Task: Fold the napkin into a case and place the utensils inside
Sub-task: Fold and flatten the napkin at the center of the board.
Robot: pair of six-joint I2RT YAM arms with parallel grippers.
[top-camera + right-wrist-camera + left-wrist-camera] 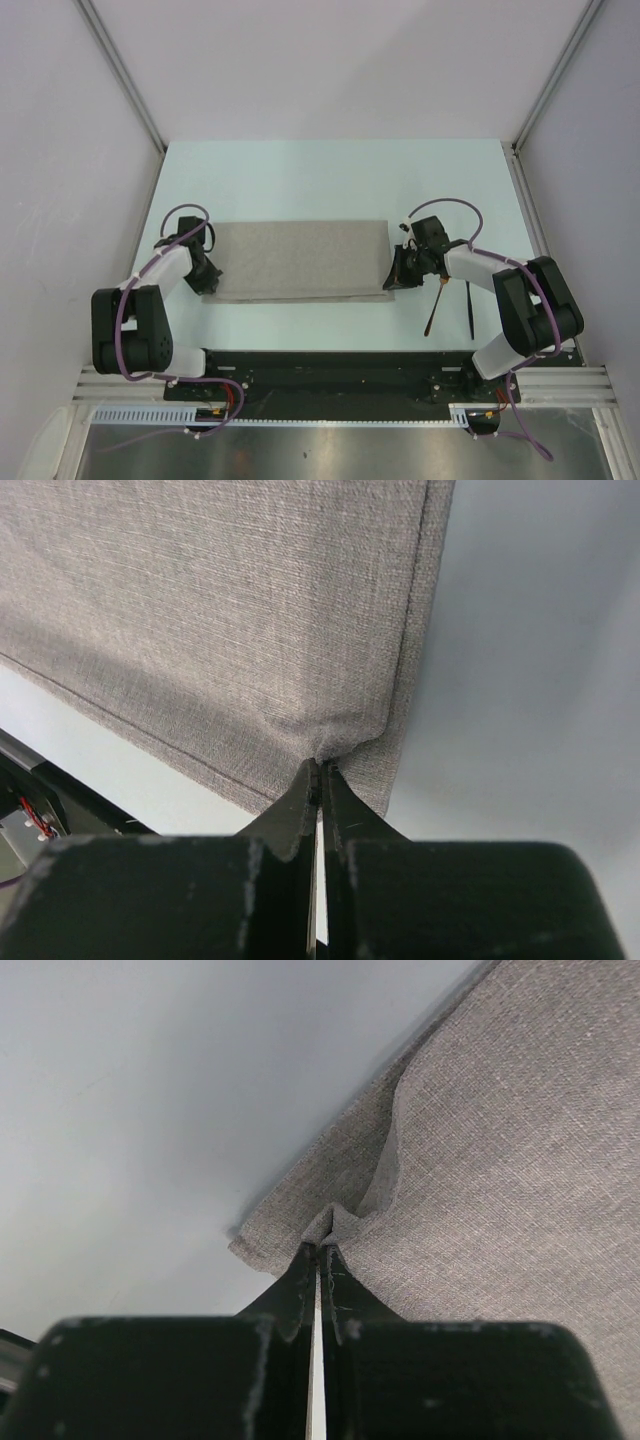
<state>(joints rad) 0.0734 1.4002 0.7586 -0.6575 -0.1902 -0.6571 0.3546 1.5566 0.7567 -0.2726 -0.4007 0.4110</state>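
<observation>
The grey-beige napkin point(298, 260) lies folded into a wide oblong across the middle of the table. My left gripper point(208, 281) is shut on the napkin's near-left corner point(330, 1222), pinching a small fold of cloth. At the near-right corner point(330, 748) my right gripper point(392, 279) is likewise shut on the cloth. The utensils rest on the table right of the napkin: a copper fork point(434, 307) and a thin black piece point(470, 310), both partly under the right arm.
White walls enclose the table on three sides. A black rail point(330, 365) with the arm bases runs along the near edge. Bare table shows behind the napkin and to its right beyond the utensils.
</observation>
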